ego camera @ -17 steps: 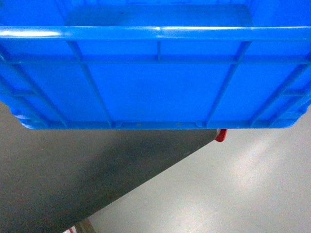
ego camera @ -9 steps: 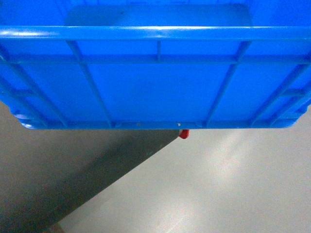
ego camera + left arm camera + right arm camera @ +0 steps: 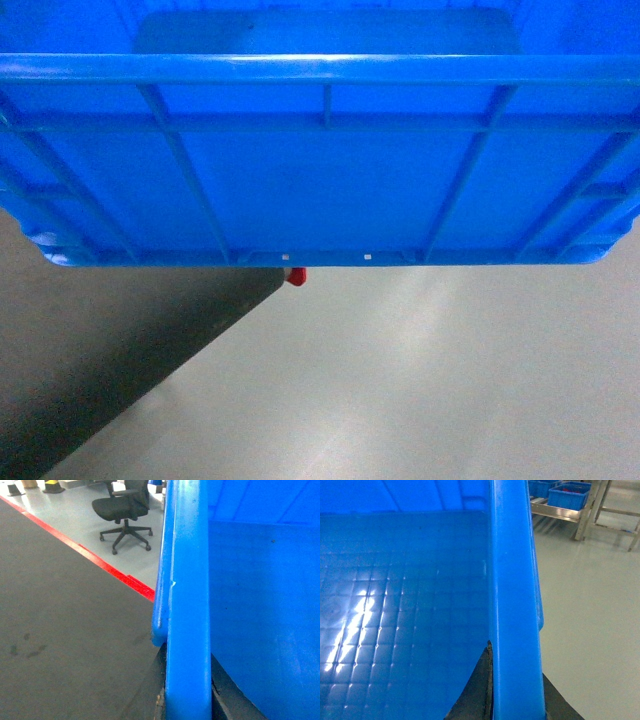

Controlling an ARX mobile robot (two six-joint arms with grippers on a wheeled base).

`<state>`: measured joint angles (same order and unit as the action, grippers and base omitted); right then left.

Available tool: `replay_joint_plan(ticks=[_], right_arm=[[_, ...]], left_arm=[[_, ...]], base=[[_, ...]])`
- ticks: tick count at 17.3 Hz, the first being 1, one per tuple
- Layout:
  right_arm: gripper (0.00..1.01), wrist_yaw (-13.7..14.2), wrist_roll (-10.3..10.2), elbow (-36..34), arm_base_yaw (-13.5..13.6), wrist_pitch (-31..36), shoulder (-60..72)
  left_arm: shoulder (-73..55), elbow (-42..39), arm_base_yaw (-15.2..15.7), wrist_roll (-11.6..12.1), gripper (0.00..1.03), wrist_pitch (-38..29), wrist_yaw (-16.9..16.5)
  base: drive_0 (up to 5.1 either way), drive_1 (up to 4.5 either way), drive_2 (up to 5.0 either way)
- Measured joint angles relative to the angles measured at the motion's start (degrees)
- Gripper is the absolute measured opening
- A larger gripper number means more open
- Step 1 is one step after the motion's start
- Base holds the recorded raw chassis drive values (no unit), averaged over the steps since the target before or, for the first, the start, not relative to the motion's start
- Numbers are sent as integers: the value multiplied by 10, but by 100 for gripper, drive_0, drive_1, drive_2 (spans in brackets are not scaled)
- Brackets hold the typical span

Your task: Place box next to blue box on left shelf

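The box (image 3: pixel 320 190) hangs before my head camera, clear of the floor (image 3: pixel 450 400), carried by its two side rims so it stays level in transit. My left claw (image 3: pixel 186 700) pinches one thick rim; my right claw (image 3: pixel 512 695) pinches the opposite one, dark pads on either face. Moulded glossy plastic, ribbed walls, waffle-gridded bottom. A steel rack (image 3: pixel 560 514) with small blue bins (image 3: pixel 567 495) stands well apart; whether it is the goal shelf I cannot tell.
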<state>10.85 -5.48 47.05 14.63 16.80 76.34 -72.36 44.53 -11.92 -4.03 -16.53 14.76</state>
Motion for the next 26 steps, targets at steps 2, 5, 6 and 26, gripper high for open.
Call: replay_joint_plan(ticks=[2,5,6,26], right_arm=[[8,0,0,0,0,0,0],[8,0,0,0,0,0,0],[8,0,0,0,0,0,0],[8,0,0,0,0,0,0]], left_arm=[[0,0,0,0,9,1,0],[0,0,0,0,9,0,0],[0,0,0,0,9,0,0],[0,0,0,0,9,1,0]], base=[[-153,-153,-153],[-157,-157,-157],[-148,-148,-148],[-154,-154,-154]])
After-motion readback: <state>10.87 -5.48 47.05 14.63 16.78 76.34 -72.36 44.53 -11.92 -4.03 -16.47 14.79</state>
